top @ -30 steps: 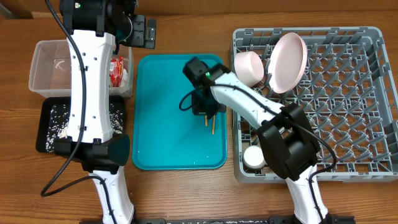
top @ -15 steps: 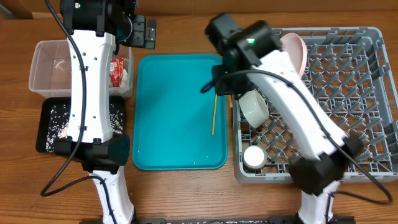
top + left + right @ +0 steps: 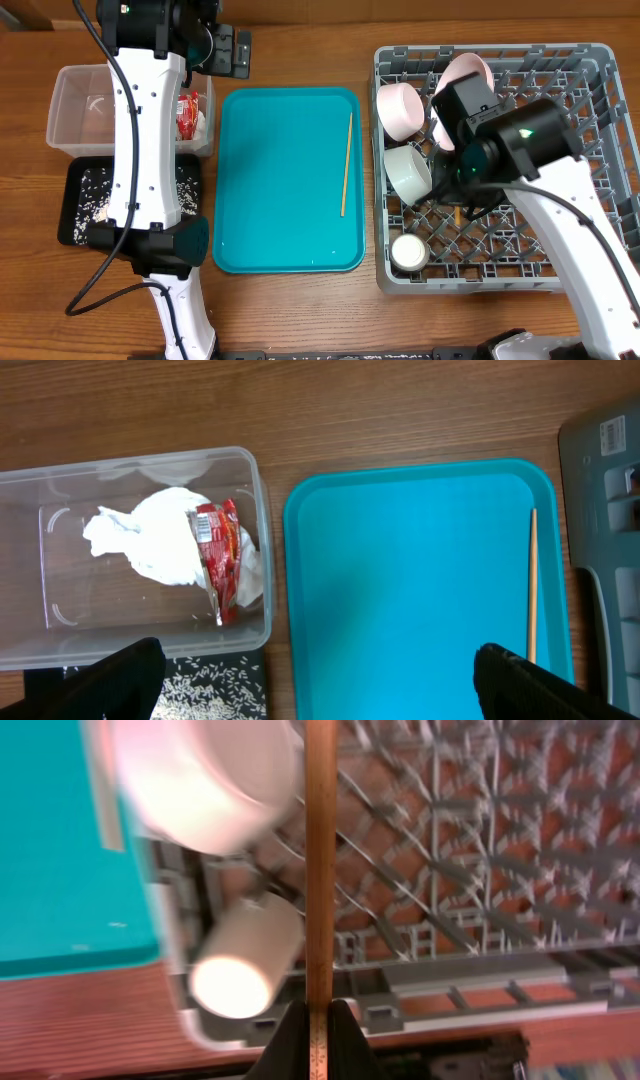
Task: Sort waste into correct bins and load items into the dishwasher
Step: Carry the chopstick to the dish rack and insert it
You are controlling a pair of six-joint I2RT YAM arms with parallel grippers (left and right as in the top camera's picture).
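Above the grey dish rack (image 3: 600, 80), the right pincer (image 3: 318, 1032) is clamped on the end of a thin, straight, light-brown wooden chopstick (image 3: 320, 870). A second chopstick (image 3: 346, 165) lies on the teal tray (image 3: 280, 180). The left pincer (image 3: 315, 675) gapes wide, gripping nothing.

Robot test bench: wooden table (image 3: 300, 310), commercial grey dish rack (image 3: 590, 100), teal tray (image 3: 280, 180).

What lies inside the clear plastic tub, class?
Inside the clear tub lie a crumpled white napkin and a red-printed wrapper overlapping it. The rest of the floor looks bare. Anything beneath the napkin is hidden.
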